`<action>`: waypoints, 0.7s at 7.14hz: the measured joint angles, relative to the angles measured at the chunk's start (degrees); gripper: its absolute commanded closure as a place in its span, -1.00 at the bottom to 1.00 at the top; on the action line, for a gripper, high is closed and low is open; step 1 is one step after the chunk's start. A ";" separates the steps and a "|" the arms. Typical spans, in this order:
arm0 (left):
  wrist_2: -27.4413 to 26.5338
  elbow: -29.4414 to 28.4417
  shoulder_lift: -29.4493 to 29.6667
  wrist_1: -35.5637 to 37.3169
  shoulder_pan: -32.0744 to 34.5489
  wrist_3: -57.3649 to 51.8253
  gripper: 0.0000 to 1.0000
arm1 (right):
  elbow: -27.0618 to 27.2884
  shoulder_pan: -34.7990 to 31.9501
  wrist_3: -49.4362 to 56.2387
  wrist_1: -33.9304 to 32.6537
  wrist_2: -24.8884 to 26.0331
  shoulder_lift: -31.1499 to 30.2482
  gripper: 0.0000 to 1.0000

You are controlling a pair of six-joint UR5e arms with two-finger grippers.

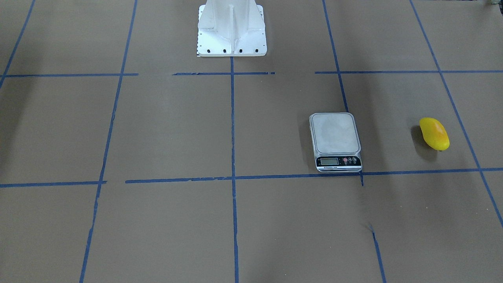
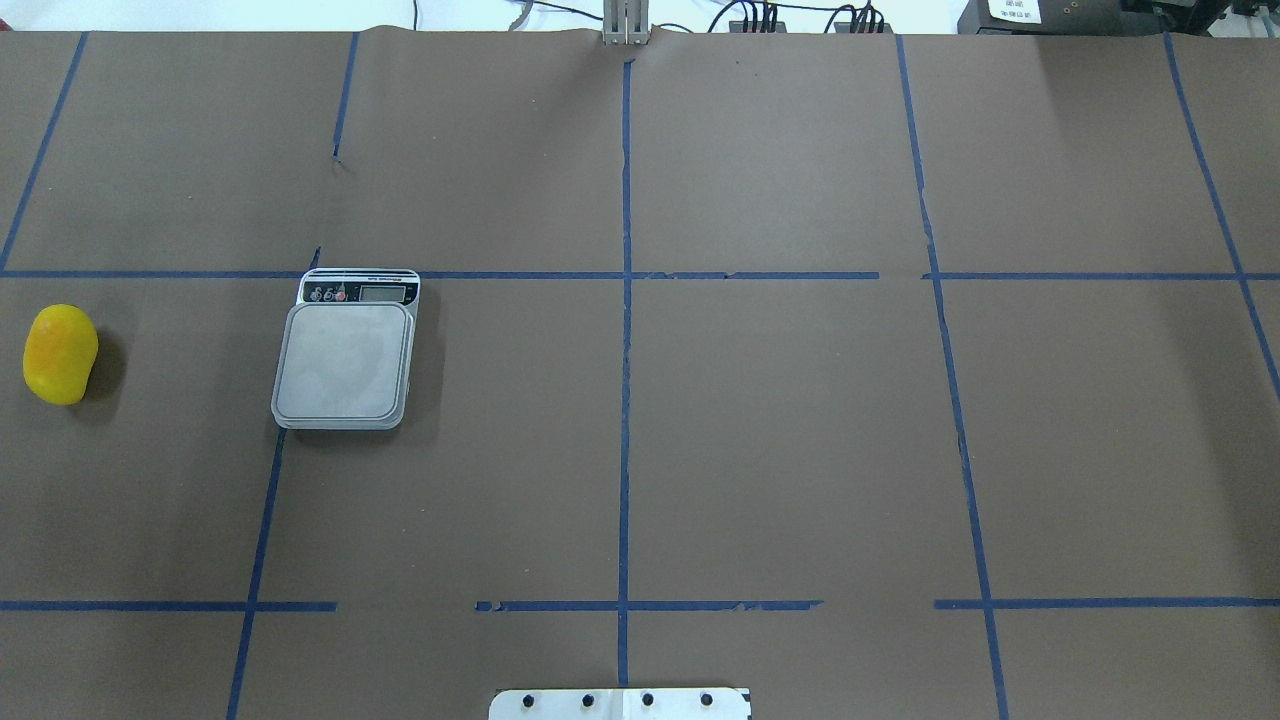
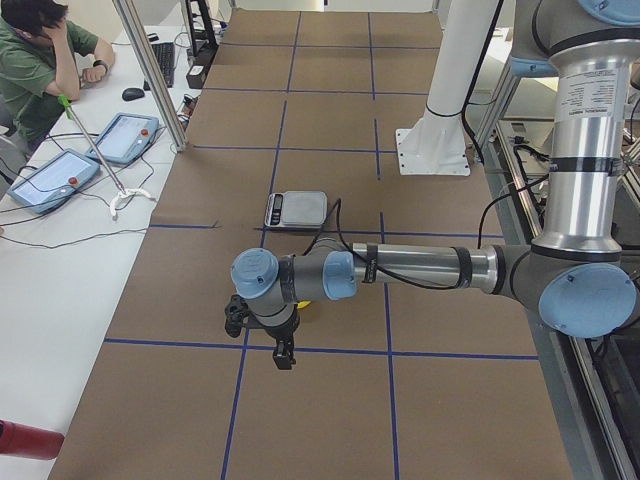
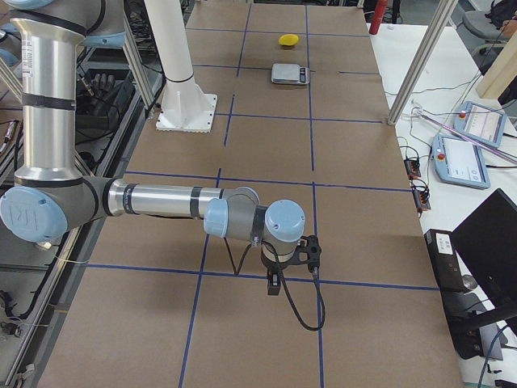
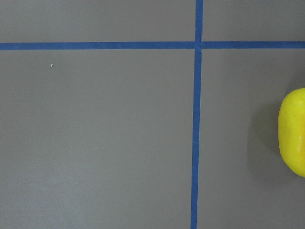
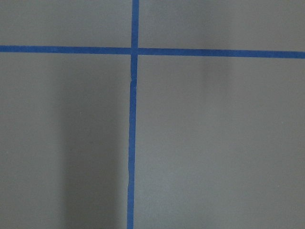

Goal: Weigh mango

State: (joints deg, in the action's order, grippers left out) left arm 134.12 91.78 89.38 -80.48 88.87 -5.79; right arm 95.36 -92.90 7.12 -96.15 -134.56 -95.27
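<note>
Brown worktop (image 5: 95, 143), gridded with blue tape (image 5: 195, 143), fills both my wrist views. My left arm (image 3: 420, 268) stretches low across it in the left side view; my right arm (image 4: 161, 200) hangs well apart from everything at the far end. The scale (image 2: 343, 375) sits left of centre in the overhead view, platform bare. The mango (image 2: 60, 354) lies on the worktop at that frame's left edge, apart from the scale, long axis running roughly top to bottom. My left claw (image 3: 283, 355) is clearly the nearer one. Its camera catches the fruit cut off at the right edge, so I judge it lies beside me, not beneath. My forearm hides most of the mango in the side view. Whether either the left or the right claw (image 4: 275, 283) is released or clenched, I cannot tell.
</note>
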 measured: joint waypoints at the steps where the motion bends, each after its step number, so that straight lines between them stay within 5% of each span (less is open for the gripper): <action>1: 0.02 0.03 0.10 -0.10 -0.01 -0.11 -1.00 | 0.00 0.00 0.00 0.02 0.00 0.00 -1.00; 5: -0.16 1.76 1.31 -6.41 -0.62 5.67 -1.00 | 0.00 0.00 0.00 0.05 0.00 0.00 -1.00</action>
State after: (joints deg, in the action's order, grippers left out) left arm 133.96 93.54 90.69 -86.89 88.26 -0.13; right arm 95.36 -92.90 7.12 -96.10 -134.56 -95.27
